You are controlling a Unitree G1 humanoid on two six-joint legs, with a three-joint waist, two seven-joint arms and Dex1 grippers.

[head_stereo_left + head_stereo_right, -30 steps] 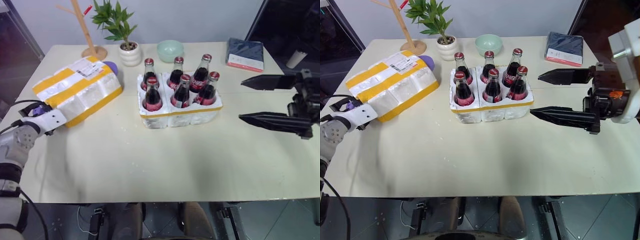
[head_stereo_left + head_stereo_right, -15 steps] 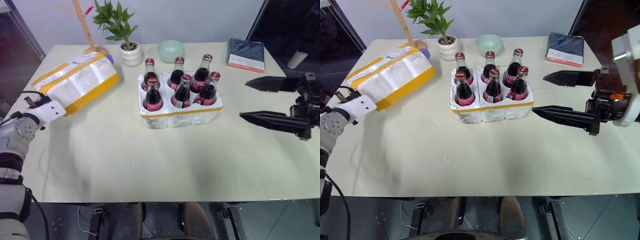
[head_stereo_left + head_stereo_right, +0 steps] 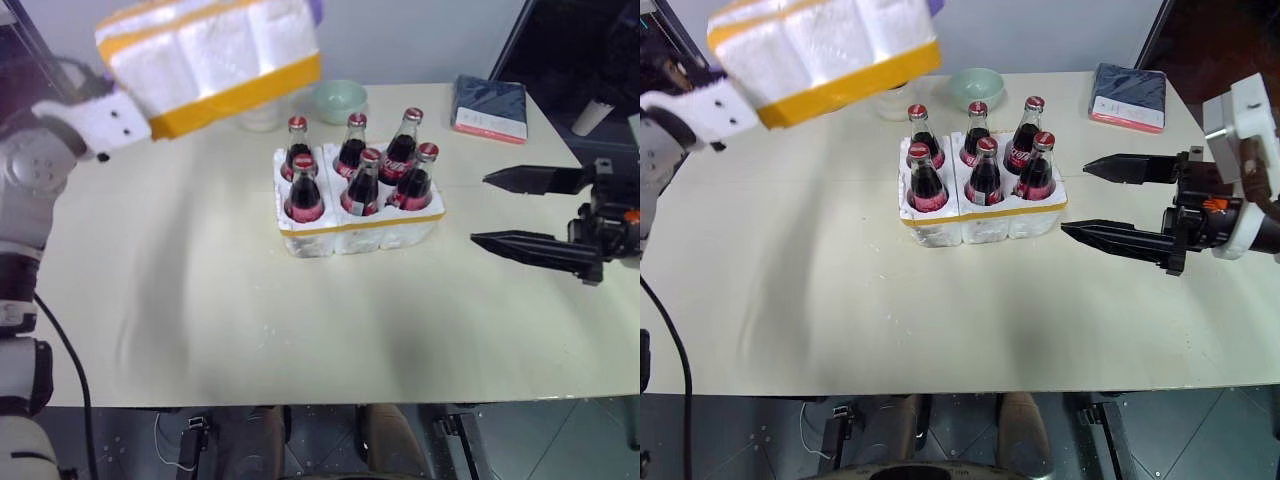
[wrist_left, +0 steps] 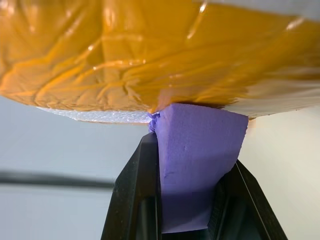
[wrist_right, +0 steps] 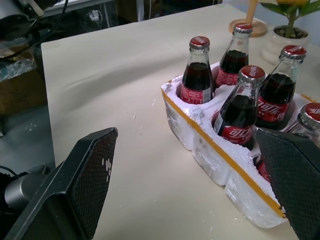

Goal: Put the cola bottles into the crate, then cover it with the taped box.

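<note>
Several cola bottles with red caps stand in the slots of the crate, a low white foam block with a thin yellow band, at the table's middle. The taped box hangs in the air at the upper left, tilted, above and left of the crate. In the left wrist view my left gripper is shut on a purple block fixed under the box's yellow tape. To the right of the crate, my right gripper stands open at bottle height and holds nothing.
A mint bowl sits behind the crate. A white plant pot shows partly under the raised box. At the back right lies a dark blue book. The table's front half is bare.
My left arm has lifted the taped box off the table's left side, up and to the right. The right gripper has stayed open in place.
</note>
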